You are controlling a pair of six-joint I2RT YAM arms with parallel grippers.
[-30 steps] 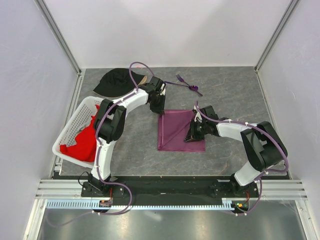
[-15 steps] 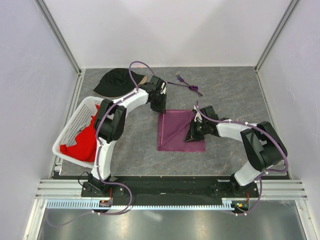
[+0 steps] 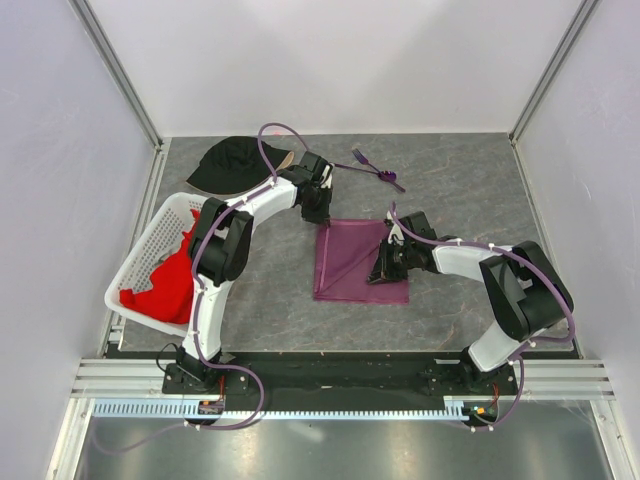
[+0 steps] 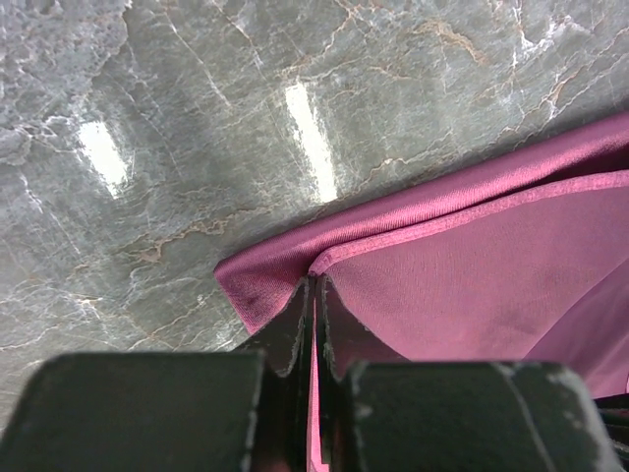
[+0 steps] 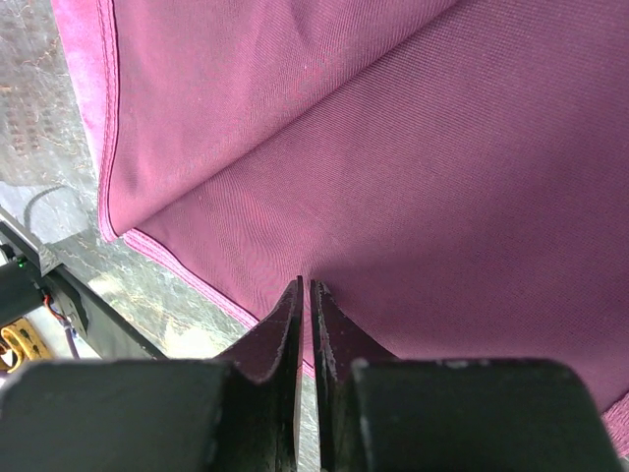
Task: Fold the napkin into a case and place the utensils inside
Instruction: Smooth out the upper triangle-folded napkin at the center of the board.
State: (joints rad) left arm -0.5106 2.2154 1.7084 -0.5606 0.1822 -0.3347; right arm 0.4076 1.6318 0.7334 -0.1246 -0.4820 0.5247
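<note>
Plum cloth, the napkin (image 3: 345, 275) lies mid-table, the right gripper (image 3: 381, 270) resting shut on it. The left gripper (image 3: 319, 218) pinches the 11 o'clock corner. Folding appears begun; the utensils (image 3: 378, 170) wait at 12.

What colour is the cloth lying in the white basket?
The cloth in the basket is bright red, seen best from the top external view.

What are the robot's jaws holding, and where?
The napkin. The left gripper pinches its far left corner; the right gripper rests shut on the cloth near its middle.
</note>
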